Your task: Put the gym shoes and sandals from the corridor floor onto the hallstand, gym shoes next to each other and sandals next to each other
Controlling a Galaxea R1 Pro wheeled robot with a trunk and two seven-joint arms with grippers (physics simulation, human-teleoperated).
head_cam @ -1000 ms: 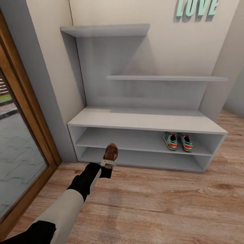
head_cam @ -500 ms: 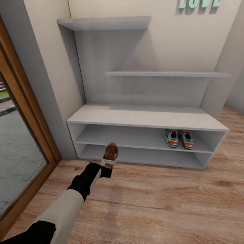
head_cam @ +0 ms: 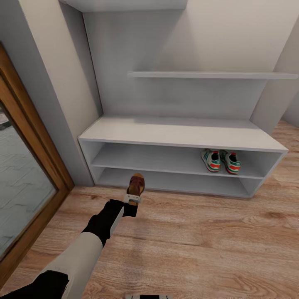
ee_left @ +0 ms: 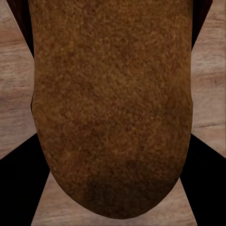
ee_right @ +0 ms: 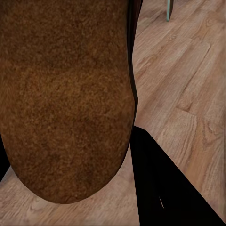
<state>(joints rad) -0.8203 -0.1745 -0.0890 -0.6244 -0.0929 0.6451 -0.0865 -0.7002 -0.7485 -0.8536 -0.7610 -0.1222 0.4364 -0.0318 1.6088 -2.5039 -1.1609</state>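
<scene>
Sandals were the job in hand: my left gripper (head_cam: 132, 200) had one sandal (head_cam: 136, 185) clamped by the heel, toe pointing at the hallstand (head_cam: 178, 137), held over the corridor floor (head_cam: 199, 241) just short of the bench's front edge near its left end. Both gym shoes (head_cam: 220, 161) sat side by side on the middle shelf toward its right end, so I judged that pair done.

I reckoned the next move called for carrying this sandal forward into a shelf opening, leaving room beside it for its mate.

In the left wrist view a brown sole (ee_left: 113, 108) blocked the fingers, so I could not see how wide they stood. The right wrist view showed another brown sole (ee_right: 66, 99) up close against dark finger shapes; it looked held, but I could not tell for certain. The hallstand's top shelf was cut off.
</scene>
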